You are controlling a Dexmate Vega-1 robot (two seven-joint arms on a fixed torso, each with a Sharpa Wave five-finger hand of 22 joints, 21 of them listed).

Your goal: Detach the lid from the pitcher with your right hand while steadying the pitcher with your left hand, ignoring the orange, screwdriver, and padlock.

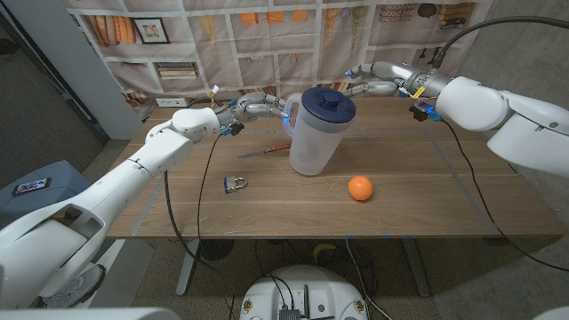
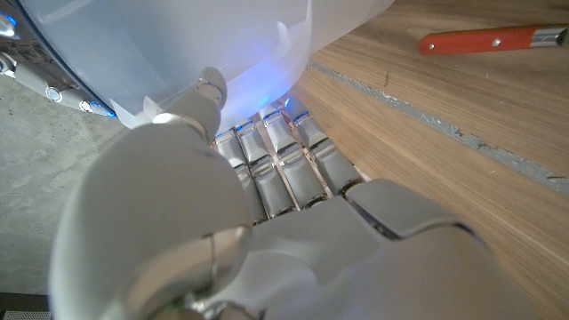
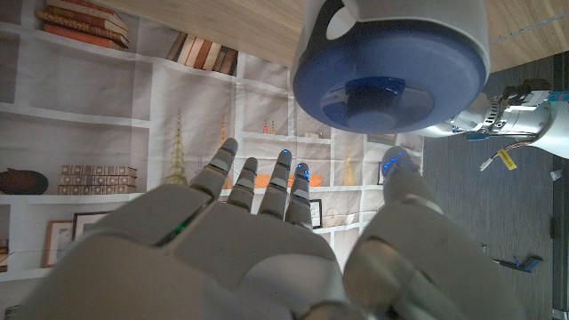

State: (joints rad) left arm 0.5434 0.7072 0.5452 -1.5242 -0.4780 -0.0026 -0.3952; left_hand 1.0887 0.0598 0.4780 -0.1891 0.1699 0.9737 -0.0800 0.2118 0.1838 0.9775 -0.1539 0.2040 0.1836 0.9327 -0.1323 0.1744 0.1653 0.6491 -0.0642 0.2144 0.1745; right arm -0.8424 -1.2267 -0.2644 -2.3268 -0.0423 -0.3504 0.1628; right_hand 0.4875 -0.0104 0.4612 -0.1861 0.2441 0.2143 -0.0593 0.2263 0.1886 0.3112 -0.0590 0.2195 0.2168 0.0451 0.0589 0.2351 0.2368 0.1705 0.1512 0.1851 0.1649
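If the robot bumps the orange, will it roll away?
Probably, yes. The orange is round and sits by itself on the smooth wooden table, with nothing beside it to stop it, so a nudge would likely send it rolling. It looks firm, not squishy, so it should keep its shape, though the pictures cannot show how heavy it is.

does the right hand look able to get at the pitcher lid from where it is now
Probably yes. The right hand hovers open just beside the blue lid, with nothing between them in the head view. The left hand is at the pitcher handle on the far side, out of the way.
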